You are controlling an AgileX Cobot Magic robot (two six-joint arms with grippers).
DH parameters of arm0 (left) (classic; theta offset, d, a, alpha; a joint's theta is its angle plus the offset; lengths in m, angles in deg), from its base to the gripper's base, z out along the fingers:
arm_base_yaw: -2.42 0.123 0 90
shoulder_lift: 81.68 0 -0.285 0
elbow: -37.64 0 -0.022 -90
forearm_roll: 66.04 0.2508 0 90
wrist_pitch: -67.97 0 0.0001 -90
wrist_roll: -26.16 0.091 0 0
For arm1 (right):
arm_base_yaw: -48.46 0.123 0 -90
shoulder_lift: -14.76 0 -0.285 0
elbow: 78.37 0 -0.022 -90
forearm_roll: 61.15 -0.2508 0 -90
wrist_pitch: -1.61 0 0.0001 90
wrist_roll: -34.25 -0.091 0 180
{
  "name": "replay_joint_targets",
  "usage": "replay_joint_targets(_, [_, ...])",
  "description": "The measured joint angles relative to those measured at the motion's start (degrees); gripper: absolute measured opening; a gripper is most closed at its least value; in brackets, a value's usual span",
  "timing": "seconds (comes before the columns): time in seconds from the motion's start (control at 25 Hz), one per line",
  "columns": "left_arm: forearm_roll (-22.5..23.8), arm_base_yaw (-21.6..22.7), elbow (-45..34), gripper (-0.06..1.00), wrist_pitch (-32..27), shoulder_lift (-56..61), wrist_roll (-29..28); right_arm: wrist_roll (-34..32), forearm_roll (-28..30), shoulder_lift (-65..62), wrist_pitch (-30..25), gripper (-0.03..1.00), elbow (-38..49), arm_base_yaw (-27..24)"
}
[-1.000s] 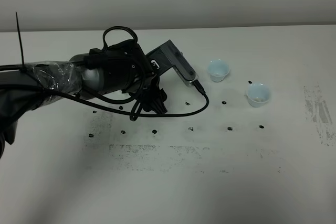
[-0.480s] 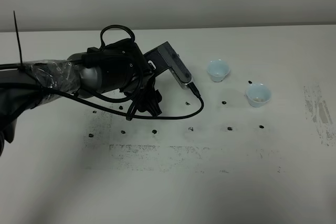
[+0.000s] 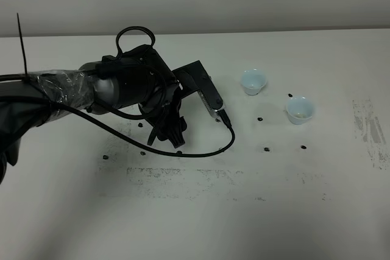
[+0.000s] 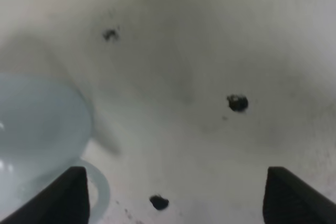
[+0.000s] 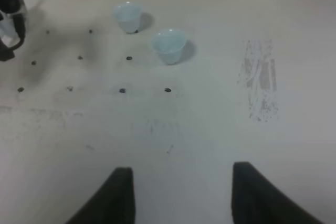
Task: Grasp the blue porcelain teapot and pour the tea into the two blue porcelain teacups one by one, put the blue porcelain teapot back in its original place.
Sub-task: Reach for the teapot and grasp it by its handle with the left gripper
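While what seems to be the blue porcelain teapot [image 4: 37, 124] is sitting just beside it, the left gripper [image 4: 176, 195] is hovering with jaws spread wide.

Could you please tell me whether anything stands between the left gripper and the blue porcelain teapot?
Nothing visible does. The left wrist view shows the blue porcelain teapot close to the open left gripper, off to one side, with only bare, spotted table between them.
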Motion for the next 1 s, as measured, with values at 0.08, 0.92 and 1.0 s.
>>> replay_joint_targets(0.08, [0.0,0.3,0.0,0.69,-1.4,-0.6,0.0,0.0,0.0,0.0,0.0,0.45,0.0,0.0])
replay_joint_targets(0.92, [-0.3,0.5,0.0,0.69,2.1,-2.3,3.8,0.0,-0.2,0.0,0.0,0.45,0.0,0.0])
replay_joint_targets(1.0, [-0.2,0.5,0.0,0.69,2.1,-2.3,4.4,0.0,-0.2,0.0,0.0,0.45,0.0,0.0])
